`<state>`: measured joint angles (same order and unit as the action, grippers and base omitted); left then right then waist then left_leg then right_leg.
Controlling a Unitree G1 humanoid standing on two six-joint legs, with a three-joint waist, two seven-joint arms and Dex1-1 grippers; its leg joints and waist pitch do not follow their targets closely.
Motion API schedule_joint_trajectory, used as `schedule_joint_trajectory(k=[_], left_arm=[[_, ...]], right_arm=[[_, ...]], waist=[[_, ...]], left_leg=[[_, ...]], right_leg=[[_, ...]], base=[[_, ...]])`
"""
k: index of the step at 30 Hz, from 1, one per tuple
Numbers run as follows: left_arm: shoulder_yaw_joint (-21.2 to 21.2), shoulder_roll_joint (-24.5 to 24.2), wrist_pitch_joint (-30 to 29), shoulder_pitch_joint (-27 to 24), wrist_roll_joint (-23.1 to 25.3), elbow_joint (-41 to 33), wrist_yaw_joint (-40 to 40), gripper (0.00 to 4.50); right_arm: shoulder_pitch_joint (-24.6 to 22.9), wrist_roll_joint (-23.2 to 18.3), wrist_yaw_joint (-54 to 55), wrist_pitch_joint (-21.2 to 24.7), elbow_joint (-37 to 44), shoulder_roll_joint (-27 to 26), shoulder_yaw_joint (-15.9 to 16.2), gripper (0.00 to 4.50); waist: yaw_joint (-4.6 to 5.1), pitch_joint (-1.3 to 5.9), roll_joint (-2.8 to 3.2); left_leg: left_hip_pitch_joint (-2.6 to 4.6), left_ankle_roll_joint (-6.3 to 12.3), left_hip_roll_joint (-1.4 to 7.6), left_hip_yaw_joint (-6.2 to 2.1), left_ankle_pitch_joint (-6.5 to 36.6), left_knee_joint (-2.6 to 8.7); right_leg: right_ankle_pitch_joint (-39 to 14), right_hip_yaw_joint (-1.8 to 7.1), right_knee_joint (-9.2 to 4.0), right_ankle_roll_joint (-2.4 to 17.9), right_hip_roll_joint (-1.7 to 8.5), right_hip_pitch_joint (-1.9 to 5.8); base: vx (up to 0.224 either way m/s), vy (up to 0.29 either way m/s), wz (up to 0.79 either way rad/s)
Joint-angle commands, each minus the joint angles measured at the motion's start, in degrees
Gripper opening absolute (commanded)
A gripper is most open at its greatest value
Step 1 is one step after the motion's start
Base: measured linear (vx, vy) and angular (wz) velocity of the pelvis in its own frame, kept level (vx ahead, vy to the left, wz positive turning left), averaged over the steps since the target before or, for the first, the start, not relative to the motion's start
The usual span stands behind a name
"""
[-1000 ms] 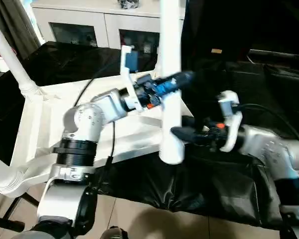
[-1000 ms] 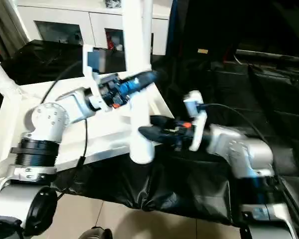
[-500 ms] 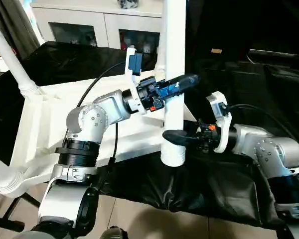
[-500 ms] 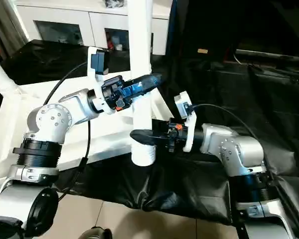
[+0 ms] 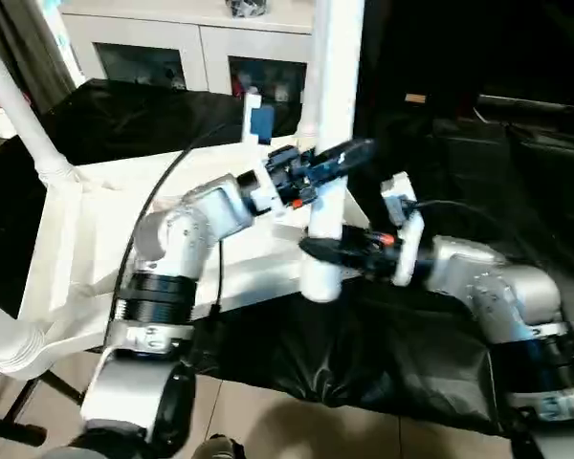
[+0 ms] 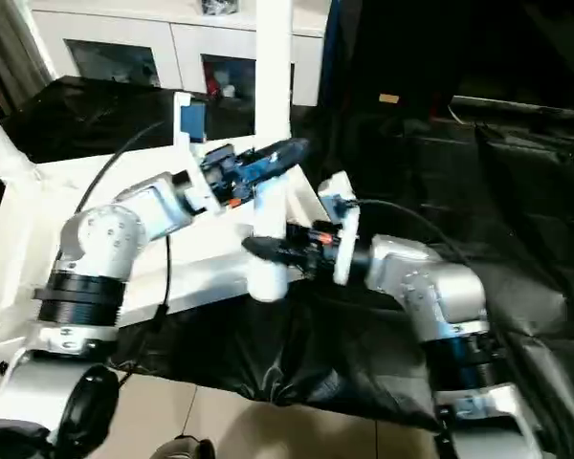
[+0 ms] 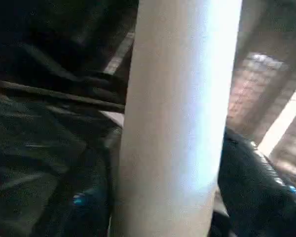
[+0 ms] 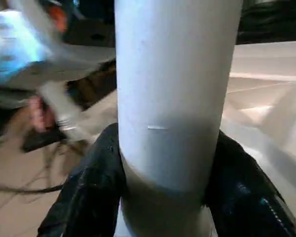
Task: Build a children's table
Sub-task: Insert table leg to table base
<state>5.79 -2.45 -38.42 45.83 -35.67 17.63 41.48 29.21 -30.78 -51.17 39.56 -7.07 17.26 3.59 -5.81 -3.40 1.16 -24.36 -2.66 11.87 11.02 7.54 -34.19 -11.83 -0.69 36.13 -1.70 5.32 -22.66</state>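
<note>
The white tabletop [image 5: 96, 239] lies underside up on the black-covered table [image 5: 430, 363], its near edge overhanging the table's front edge above the tiled floor [image 5: 268, 421]. Four white legs show. One leg [image 5: 330, 115] stands upright at the tabletop's near right corner, just beside the table's front edge. The left hand [image 5: 349, 158] clasps it higher up, one finger [image 7: 256, 182] on each side. The right hand [image 5: 320, 251] clasps it low, fingers [image 8: 89, 192] pressed against the tube. Another leg [image 5: 19, 115] rises from the far left corner; a third [image 5: 10, 344] juts over the floor.
</note>
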Motion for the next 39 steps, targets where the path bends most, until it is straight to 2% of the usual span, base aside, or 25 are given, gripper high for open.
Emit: schedule_joint_trajectory(k=[1, 3, 6, 7, 9, 10, 13, 14, 16, 21, 23, 24, 25, 26, 27, 28, 30, 33, 36, 39], left_arm=[[-1.35, 0.52, 2.66, 1.15, 6.3, 0.98, -8.55, 3.02], [-1.27, 0.92, 3.95, 1.33, 9.1, 2.42, -13.63, 3.02], [1.89, 3.21, 6.25, 1.87, 11.61, 4.64, -25.57, 3.02], [2.17, 3.66, 7.19, 1.83, 12.28, 4.64, -27.45, 2.84], [2.49, 4.49, 8.65, 1.61, 12.66, 4.02, -28.76, 2.73], [3.01, 5.21, 9.06, 1.5, 12.54, 3.47, -29.85, 2.62], [4.42, 7.38, 9.58, 1.38, 11.91, 1.94, -32.59, 2.31], [4.67, 7.96, 9.45, 1.37, 11.43, 1.52, -32.75, 2.25], [4.7, 8.78, 9.1, 1.34, 10.53, 0.85, -32.72, 2.07], [4.09, 10.36, 7.51, 0.76, 7.37, -1.0, -30.6, 1.87], [4.26, 10.27, 6.81, 0.65, 6.68, -1.34, -29.43, 1.86], [4.34, 10.15, 6.56, 0.69, 6.48, -1.32, -28.88, 1.86], [4.24, 9.79, 6.21, 0.75, 6.25, -1.21, -27.92, 1.86], [3.85, 9.0, 5.87, 0.82, 6.2, -0.93, -26.48, 1.86], [3.75, 8.81, 5.8, 0.83, 6.16, -0.85, -26.04, 1.86], [3.05, 7.41, 5.3, 0.86, 5.77, -0.32, -22.7, 1.85], [2.15, 5.04, 3.97, 0.96, 4.72, 0.42, -17.06, 1.85], [1.98, 3.68, 2.23, 1.14, 2.87, 0.37, -12.78, 1.85], [0.95, 1.45, 1.12, 1.63, 1.46, 0.31, -6.32, 1.85], [-0.47, -0.11, 0.66, 2.08, 1.08, 0.46, -1.38, 1.85]], right_arm=[[-0.15, 2.34, 5.0, -2.64, 1.12, -1.8, -0.7, 1.91], [-0.55, 3.62, 7.93, -3.72, 1.61, -3.25, -0.45, 1.91], [-0.8, 6.61, 14.51, -5.79, 1.94, -6.49, 0.04, 1.89], [-0.7, 7.01, 16.32, -6.16, 1.87, -7.53, -0.24, 1.89], [-0.61, 8.01, 18.38, -6.86, 1.82, -8.54, -0.13, 1.89], [-0.59, 8.46, 19.5, -6.98, 1.89, -9.19, -0.04, 1.89], [-0.98, 9.03, 21.28, -7.18, 2.85, -10.87, 0.35, 1.89], [-1.18, 9.16, 21.47, -7.18, 3.21, -11.16, 0.58, 1.89], [-1.53, 9.36, 21.67, -7.2, 3.78, -11.57, 0.89, 1.89], [-2.14, 9.57, 22.47, -7.23, 4.73, -12.28, 1.22, 1.89], [-2.18, 7.91, 21.37, -5.46, 5.15, -12.17, 0.81, 1.89], [-2.16, 7.54, 20.95, -5.07, 5.31, -11.91, 0.72, 2.24], [-2.09, 7.29, 20.63, -4.76, 5.42, -11.58, 0.54, 2.24], [-1.91, 6.88, 19.97, -4.29, 5.5, -11.0, 0.15, 2.59], [-1.86, 6.75, 19.78, -4.17, 5.49, -10.85, 0.04, 2.62], [-1.48, 5.82, 18.22, -3.2, 5.47, -9.76, -0.74, 2.68], [-0.98, 3.37, 13.07, -1.18, 6.31, -6.88, -1.05, 2.8], [-0.76, 1.01, 9.03, 1.2, 7.37, -4.52, -1.12, 3.1], [-0.71, 1.02, 2.93, 2.84, 8.29, 0.41, 1.33, 3.32], [-1.03, 0.22, -0.53, 3.8, 8.87, 3.03, 2.37, 3.35]], waist=[[0.09, 4.76, -0.93], [0.19, 4.75, -0.94], [0.25, 4.78, -0.69], [0.38, 4.78, -0.74], [0.5, 4.84, -0.68], [0.49, 4.89, -0.2], [0.7, 4.81, -0.39], [0.63, 4.81, -0.2], [0.64, 4.73, -0.28], [0.69, 4.69, -0.22], [0.72, 4.62, -0.22], [0.76, 4.58, -0.37], [0.73, 4.61, -0.26], [0.71, 4.61, -0.22], [0.71, 4.59, -0.23], [0.7, 4.59, -0.36], [0.6, 4.63, -0.19], [0.47, 4.65, -0.2], [0.35, 4.69, -0.37], [0.36, 4.64, -0.47]], left_leg=[[2.39, -0.37, 0.54, -0.31, 10.1, 3.49], [2.39, -0.72, 0.48, -0.32, 10.2, 3.55], [2.35, -1.61, 0.34, -0.41, 10.76, 3.61], [2.31, -1.82, 0.33, -0.48, 11.18, 3.65], [2.3, -1.73, 0.19, -0.49, 11.49, 3.64], [2.3, -1.92, 0.25, -0.57, 11.42, 3.64], [2.26, -1.99, 0.21, -0.6, 12.21, 3.72], [2.3, -2.02, 0.24, -0.63, 12.4, 3.74], [2.26, -2.04, 0.23, -0.64, 13.04, 3.81], [2.3, -2.34, 0.22, -0.69, 13.8, 3.91], [2.34, -2.38, 0.2, -0.66, 14.38, 3.94], [2.31, -2.34, 0.2, -0.66, 14.36, 3.97], [2.33, -2.4, 0.21, -0.7, 14.37, 4.0], [2.34, -2.49, 0.22, -0.72, 14.34, 4.0], [2.38, -2.47, 0.21, -0.72, 14.62, 4.04], [2.44, -2.36, 0.15, -0.68, 14.67, 4.0], [2.42, -2.26, 0.19, -0.63, 14.31, 3.96], [2.37, -1.86, 0.15, -0.62, 13.22, 3.91], [2.36, -1.28, 0.18, -0.5, 12.07, 3.7], [2.36, -0.94, 0.2, -0.44, 12.11, 3.7]], right_leg=[[-4.58, 0.45, -4.27, 10.92, 1.48, 2.09], [-5.18, 0.45, -4.37, 10.01, 1.44, 2.06], [-5.12, 0.39, -4.38, 9.52, 1.32, 1.99], [-4.99, 0.4, -4.46, 9.4, 1.31, 2.04], [-5.59, 0.37, -4.54, 9.23, 1.33, 2.0], [-5.28, 0.37, -4.47, 9.3, 1.37, 1.95], [-4.59, 0.35, -4.51, 9.67, 1.19, 1.94], [-4.63, 0.34, -4.53, 9.69, 1.22, 1.91], [-5.05, 0.34, -4.6, 9.59, 1.21, 1.89], [-5.38, 0.35, -4.7, 9.04, 1.18, 1.82], [-6.26, 0.38, -4.82, 8.92, 1.17, 1.76], [-6.37, 0.42, -4.85, 8.76, 1.13, 1.78], [-6.61, 0.39, -4.83, 8.65, 1.15, 1.75], [-6.66, 0.39, -4.81, 8.59, 1.15, 1.73], [-7.01, 0.39, -4.87, 8.45, 1.14, 1.74], [-7.15, 0.39, -4.96, 8.44, 1.12, 1.74], [-6.54, 0.43, -4.79, 8.87, 1.12, 1.66], [-4.13, 0.39, -4.49, 9.68, 1.06, 1.94], [-2.63, 0.39, -4.39, 10.79, 1.23, 2.07], [-3.76, 0.41, -4.41, 11.17, 1.31, 2.13]], base=[[0.0, 0.0, 0.0], [0.0, 0.0, 0.0], [0.0, 0.0, 0.0], [0.0, 0.0, 0.0], [0.0, 0.0, 0.0], [0.0, 0.0, 0.0], [0.0, 0.0, 0.0], [0.0, 0.0, 0.0], [0.0, 0.0, 0.0], [0.0, 0.0, 0.0], [0.0, 0.0, 0.0], [0.0, 0.0, 0.0], [0.0, 0.0, 0.0], [0.0, 0.0, 0.0], [0.0, 0.0, 0.0], [0.0, 0.0, 0.0], [0.0, 0.0, 0.0], [0.0, 0.0, 0.0], [0.0, 0.0, 0.0], [0.0, 0.0, 0.0]])
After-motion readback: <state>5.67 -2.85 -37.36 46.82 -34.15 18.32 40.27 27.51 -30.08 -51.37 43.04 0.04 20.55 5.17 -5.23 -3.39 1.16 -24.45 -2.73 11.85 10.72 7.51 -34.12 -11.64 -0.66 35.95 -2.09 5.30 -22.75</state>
